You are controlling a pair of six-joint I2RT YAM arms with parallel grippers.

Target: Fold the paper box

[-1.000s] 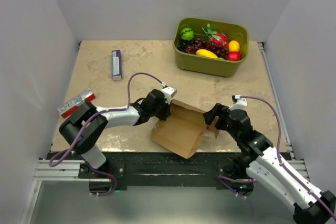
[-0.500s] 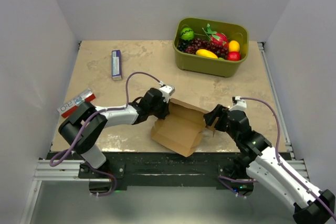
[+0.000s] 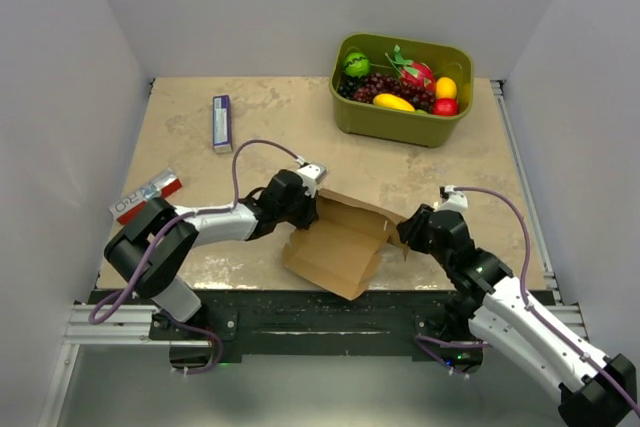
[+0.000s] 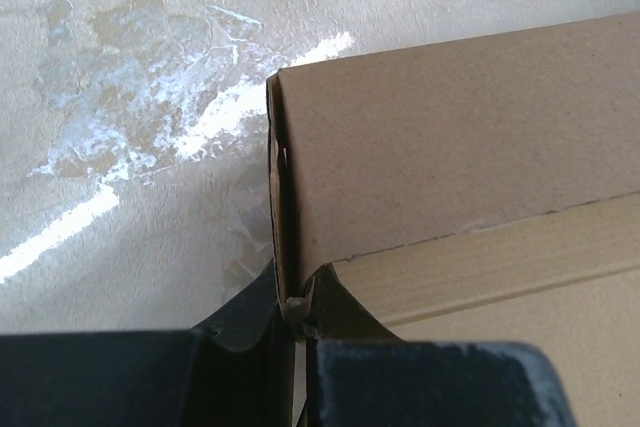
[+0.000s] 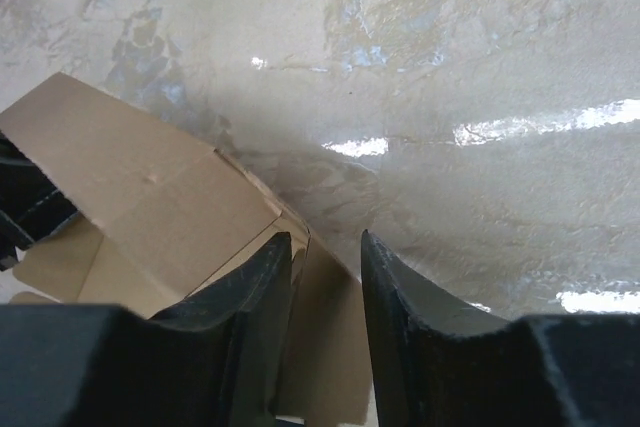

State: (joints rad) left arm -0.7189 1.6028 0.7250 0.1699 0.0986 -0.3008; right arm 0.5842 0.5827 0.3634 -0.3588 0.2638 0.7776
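The paper box is a brown, partly folded carton near the table's front edge. My left gripper is at its far left corner. In the left wrist view that gripper is shut on the thin edge of the box. My right gripper is at the box's right end. In the right wrist view the right gripper straddles a standing flap of the box. The flap lies against the left finger, with a gap to the right finger.
A green bin of toy fruit stands at the back right. A slim purple-and-white box lies at the back left. A red-and-white box sits at the left edge. White walls close in three sides.
The right gripper's jaws have narrowed a lot around the box's right flap and moved slightly left. The box and the left gripper have shifted a little to the left.
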